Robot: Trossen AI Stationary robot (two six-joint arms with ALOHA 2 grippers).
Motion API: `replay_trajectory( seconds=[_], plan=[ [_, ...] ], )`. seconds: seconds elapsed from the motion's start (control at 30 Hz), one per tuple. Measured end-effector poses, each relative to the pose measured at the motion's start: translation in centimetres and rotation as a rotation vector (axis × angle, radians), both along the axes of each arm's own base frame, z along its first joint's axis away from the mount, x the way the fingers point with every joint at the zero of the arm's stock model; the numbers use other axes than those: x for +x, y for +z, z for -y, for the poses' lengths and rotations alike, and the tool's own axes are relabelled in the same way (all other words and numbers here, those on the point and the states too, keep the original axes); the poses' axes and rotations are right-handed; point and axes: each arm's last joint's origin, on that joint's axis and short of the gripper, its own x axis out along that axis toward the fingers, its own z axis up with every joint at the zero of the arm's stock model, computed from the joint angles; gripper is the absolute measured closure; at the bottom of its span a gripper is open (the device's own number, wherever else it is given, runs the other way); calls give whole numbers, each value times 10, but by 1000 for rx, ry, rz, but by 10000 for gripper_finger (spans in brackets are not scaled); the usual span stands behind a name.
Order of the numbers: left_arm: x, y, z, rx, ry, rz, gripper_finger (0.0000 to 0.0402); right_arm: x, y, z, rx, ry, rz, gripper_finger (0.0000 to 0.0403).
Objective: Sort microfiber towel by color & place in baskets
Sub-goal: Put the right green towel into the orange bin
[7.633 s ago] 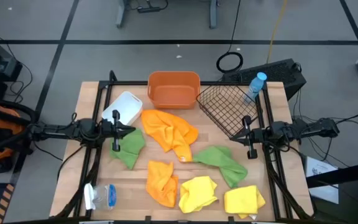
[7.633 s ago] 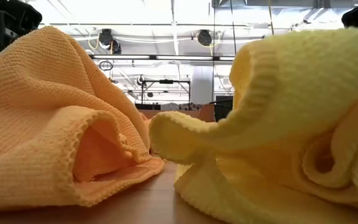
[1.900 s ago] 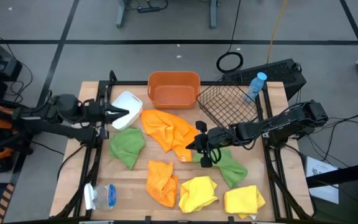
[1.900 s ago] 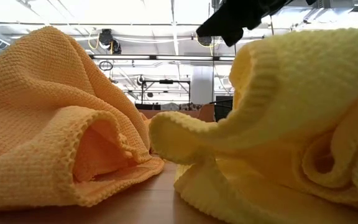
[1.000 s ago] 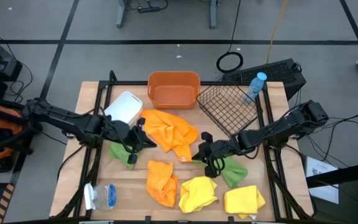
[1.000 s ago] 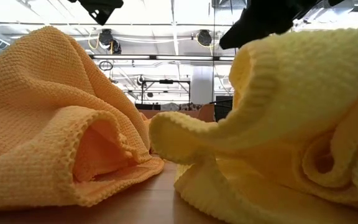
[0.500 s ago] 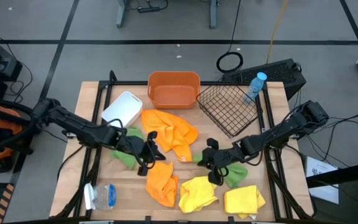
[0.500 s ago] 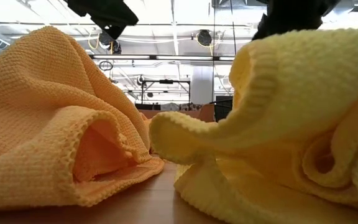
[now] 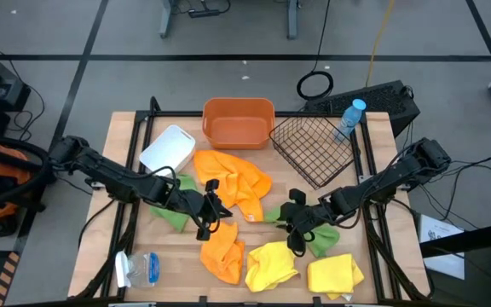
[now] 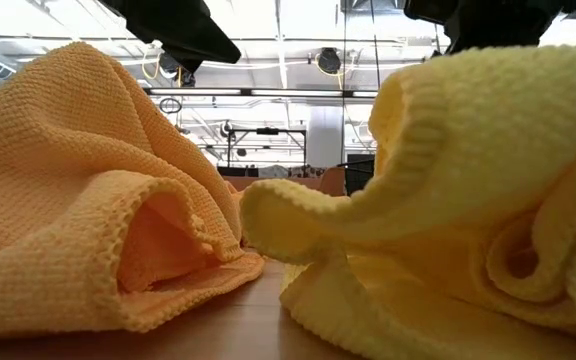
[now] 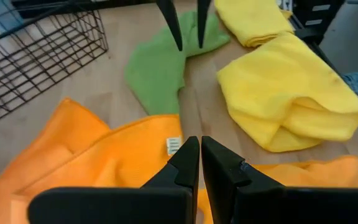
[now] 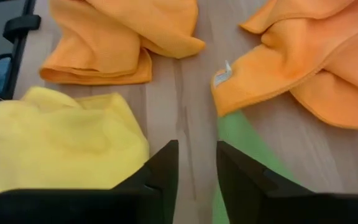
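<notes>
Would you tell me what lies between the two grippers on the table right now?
In the high view, the large orange towel's lower corner and bare wood lie between the left gripper and the right gripper.

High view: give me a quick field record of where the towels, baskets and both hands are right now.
orange towels: large one mid-table, smaller one near front edge
green towels: one at left, one at right
yellow towels: two at front right
baskets: orange tub, wire basket, white tub; no towels in them
left hand: shut, over the large orange towel's edge
right hand: open, over the right green towel's edge
</notes>
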Motion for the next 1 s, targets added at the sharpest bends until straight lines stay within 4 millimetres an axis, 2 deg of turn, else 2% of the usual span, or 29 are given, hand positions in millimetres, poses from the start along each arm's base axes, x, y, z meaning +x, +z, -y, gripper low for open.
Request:
replay_trajectory(
  seconds=[0.17, 0.33, 0.43, 0.6, 0.87, 1.0],
  plan=[
    [1, 1, 0, -1, 10, 19, 375, -3, -2, 1, 12, -29, -40, 276],
    [1, 1, 0, -21, 23, 16, 375, -16, -12, 5, 28, -133, -202, 254],
    [1, 1, 0, -22, 22, 16, 375, -25, -15, 2, 29, -169, -271, 236],
    [1, 1, 1, -22, 21, 16, 375, -33, -15, -11, 22, -178, -260, 192],
    [1, 1, 1, -23, 22, 15, 375, -53, -18, -23, -118, -216, -275, 109],
    [1, 1, 1, -22, 22, 15, 375, -58, -18, -29, -130, -232, -252, 84]
  ],
)
